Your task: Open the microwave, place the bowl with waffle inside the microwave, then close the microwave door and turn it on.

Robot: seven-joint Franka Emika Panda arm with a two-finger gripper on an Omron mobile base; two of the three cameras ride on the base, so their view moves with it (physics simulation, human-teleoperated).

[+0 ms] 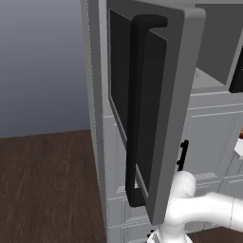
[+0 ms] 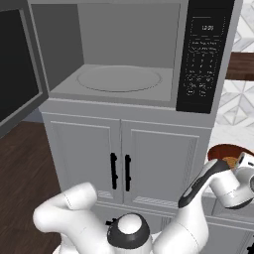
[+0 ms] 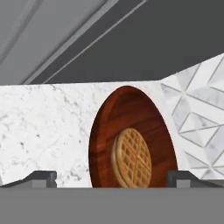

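Gripper (image 3: 111, 178) jaws spread wide, nothing between them. Hand view: one dark fingertip (image 3: 37, 178) at each lower corner, bowl (image 3: 131, 135) sitting in the gap ahead, clear of both tips as far as I can tell.

Bowl: reddish-brown wood grain, seen edge-on-ish because the hand camera is rolled; its lower rim is cut off by the frame bottom. Inside it, one round golden waffle (image 3: 131, 157), lying flat on the bowl floor.

Bowl rests on a white marble counter (image 3: 48, 127). Beyond it, to one side, a patterned grey-white tile wall (image 3: 197, 100); dark grey panel (image 3: 144, 48) above in that view, can't tell what it is.

Right base view: hand at far right, mostly cut off by the frame edge, fingers not visible there. Bowl rim (image 2: 225, 151) just peeks past the wrist, rest hidden behind the arm.

Left of the hand and higher: microwave (image 2: 124, 79), cavity exposed, light grey interior with round turntable, nothing on it. Black keypad panel (image 2: 203, 54) on the side nearest the hand; labels too small to read.

Microwave door (image 1: 152, 104) swung fully out, far side from the hand, long black bar handle (image 1: 137, 109) facing the left base camera. Door blocks most of that view; cavity barely visible behind it.

Below the microwave: grey panelled cabinet doors (image 2: 124, 163) with short black handles.
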